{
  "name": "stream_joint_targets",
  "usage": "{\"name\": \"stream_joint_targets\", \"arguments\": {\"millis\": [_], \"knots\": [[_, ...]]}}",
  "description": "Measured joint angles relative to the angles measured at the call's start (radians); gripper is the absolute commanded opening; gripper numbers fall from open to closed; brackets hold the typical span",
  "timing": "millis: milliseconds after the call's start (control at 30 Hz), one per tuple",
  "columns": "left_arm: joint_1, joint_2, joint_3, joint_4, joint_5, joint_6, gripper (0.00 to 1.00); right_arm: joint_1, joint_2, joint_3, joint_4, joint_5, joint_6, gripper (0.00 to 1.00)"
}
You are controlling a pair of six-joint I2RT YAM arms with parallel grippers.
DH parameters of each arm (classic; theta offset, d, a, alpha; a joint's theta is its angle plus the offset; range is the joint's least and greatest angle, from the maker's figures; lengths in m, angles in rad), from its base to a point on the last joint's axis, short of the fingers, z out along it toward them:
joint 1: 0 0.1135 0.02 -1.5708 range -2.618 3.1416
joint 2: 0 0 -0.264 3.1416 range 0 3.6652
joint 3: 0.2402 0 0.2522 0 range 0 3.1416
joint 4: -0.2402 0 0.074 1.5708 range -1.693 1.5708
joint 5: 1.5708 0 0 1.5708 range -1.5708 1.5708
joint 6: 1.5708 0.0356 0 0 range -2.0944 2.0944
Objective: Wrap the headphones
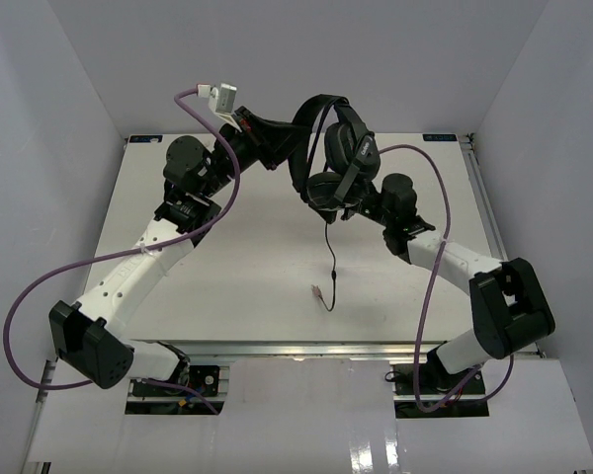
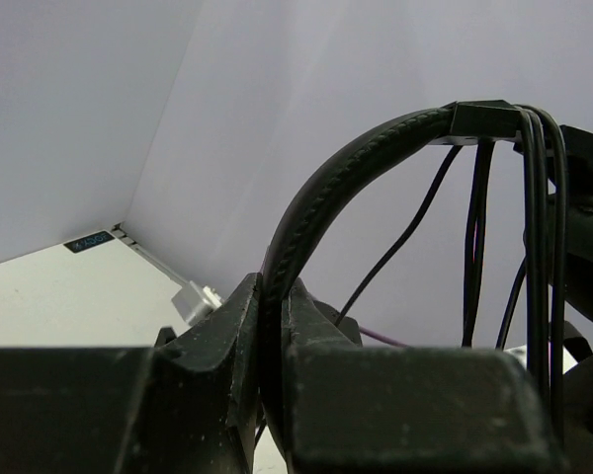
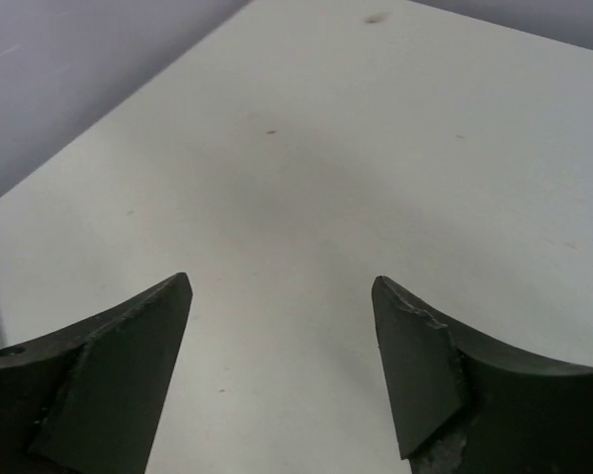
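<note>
left end effector [image 2: 273, 306] clamps the headphones [image 1: 348, 148] by the headband, lifted so the cord [image 1: 328, 247] hangs free. right end effector [image 3: 282, 296] wide, empty, above bench [image 1: 227, 286].

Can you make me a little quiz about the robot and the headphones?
1. True or false: the right gripper is holding the cord.
2. Which part of the headphones does the left gripper pinch? A) ear cup B) headband C) plug
3. What colour are the arms' thick cables?
Key: 1 false, its jaws are open and empty. 2 B. 3 purple.
</note>
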Motion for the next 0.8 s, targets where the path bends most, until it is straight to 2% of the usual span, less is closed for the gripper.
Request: {"name": "stream_joint_targets", "arguments": {"millis": [133,300,333,400,500,567,633,733,800], "knots": [[0.000,-0.012,-0.005,-0.023,-0.016,0.020,0.00,-0.066,-0.015,0.008,-0.110,0.194,-0.054,0.95],[0.000,-0.051,-0.015,-0.080,-0.072,0.072,0.00,-0.205,-0.050,0.007,-0.221,0.219,-0.182,0.99],[0.000,-0.059,-0.015,-0.090,-0.086,0.082,0.00,-0.232,-0.062,0.010,-0.248,0.178,-0.243,0.97],[0.000,-0.070,-0.016,-0.104,-0.110,0.099,0.00,-0.279,-0.076,0.043,-0.356,-0.019,-0.444,0.92],[0.000,-0.077,-0.015,-0.118,-0.130,0.119,0.00,-0.300,-0.071,0.143,-0.682,-0.303,-0.885,0.90],[0.000,-0.077,-0.015,-0.127,-0.132,0.128,0.00,-0.269,-0.075,0.160,-0.809,-0.403,-1.063,0.90],[0.000,-0.077,-0.015,-0.135,-0.133,0.134,0.00,-0.223,-0.096,0.109,-0.757,-0.434,-1.073,0.90],[0.000,-0.076,-0.015,-0.142,-0.132,0.139,0.00,-0.156,-0.159,-0.026,-0.570,-0.370,-0.919,0.90],[0.000,-0.075,-0.015,-0.143,-0.132,0.139,0.00,-0.118,-0.149,-0.040,-0.485,-0.290,-0.808,0.91]]}}
